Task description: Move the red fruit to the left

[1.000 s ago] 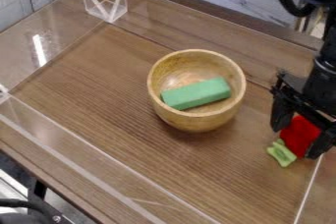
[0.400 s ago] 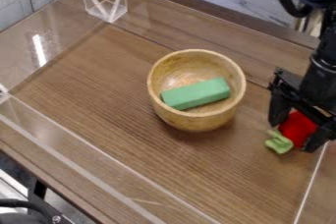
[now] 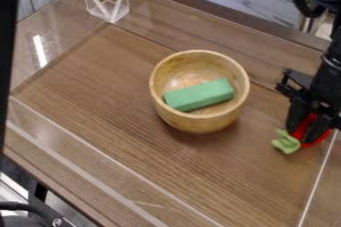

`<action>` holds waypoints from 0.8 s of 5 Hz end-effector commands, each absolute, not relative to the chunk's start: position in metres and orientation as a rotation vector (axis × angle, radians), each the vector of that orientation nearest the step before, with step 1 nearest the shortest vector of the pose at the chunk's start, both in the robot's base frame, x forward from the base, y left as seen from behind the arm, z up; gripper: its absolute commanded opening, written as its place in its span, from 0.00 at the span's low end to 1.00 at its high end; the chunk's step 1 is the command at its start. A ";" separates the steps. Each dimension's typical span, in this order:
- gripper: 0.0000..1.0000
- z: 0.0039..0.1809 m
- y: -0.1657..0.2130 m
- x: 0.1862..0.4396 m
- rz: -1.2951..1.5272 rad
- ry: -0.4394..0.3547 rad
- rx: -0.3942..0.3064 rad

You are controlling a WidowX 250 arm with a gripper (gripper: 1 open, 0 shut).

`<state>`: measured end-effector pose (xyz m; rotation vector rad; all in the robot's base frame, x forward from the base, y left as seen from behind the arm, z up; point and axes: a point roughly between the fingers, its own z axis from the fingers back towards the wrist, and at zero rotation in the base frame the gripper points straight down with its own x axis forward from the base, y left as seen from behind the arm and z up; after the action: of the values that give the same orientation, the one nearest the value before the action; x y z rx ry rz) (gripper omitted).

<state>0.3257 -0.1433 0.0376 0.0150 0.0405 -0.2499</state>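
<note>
Jaws of the black gripper [image 3: 310,129] just pinched in from wide onto the small bright-red toy fruit [image 3: 312,126], leafy green stem poking out, far right on the wooden tabletop [image 3: 94,82]. Grasp's looking set, leftward move next.

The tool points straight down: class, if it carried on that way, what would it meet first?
The red fruit, already between the tool's fingers; just beneath that, the wooden table. Depth there is hard to judge.

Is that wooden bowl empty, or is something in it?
Not empty. The bowl sits upright on the table and holds a green block lying inside it.
</note>
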 end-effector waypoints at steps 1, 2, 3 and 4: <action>1.00 0.049 -0.153 0.342 -0.224 -0.003 0.008; 0.00 0.053 -0.158 0.342 -0.316 0.009 0.018; 0.00 0.057 -0.159 0.341 -0.407 0.019 0.019; 0.00 0.044 -0.160 0.340 -0.435 0.031 0.020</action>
<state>0.3343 -0.1536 0.0338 0.0290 0.0741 -0.4101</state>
